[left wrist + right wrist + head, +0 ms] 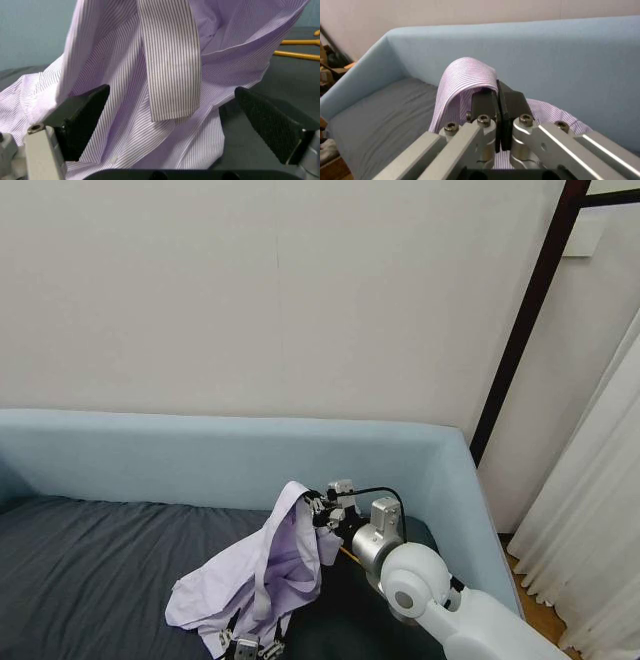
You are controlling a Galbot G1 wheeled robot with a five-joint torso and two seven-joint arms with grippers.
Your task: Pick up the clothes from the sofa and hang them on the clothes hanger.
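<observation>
A lilac pinstriped shirt [275, 565] is half lifted off the dark grey seat of the sofa [90, 580]. My right gripper [318, 507] is shut on a fold at the shirt's highest point, and in the right wrist view the cloth [462, 80] drapes over the closed right gripper [497, 90]. The rest of the shirt trails down onto the seat. My left gripper [248, 645] is low at the shirt's near edge. Its black pads [82, 112] stand wide open facing the hanging cloth [170, 67], holding nothing. Yellow hanger bars [299, 55] lie on the seat to the right of the shirt.
The sofa's light blue backrest [200, 460] and right armrest [470, 500] enclose the seat. A pale wall rises behind. A dark pole [525, 320] and white curtains [600, 510] stand to the right. Bare seat extends to the left.
</observation>
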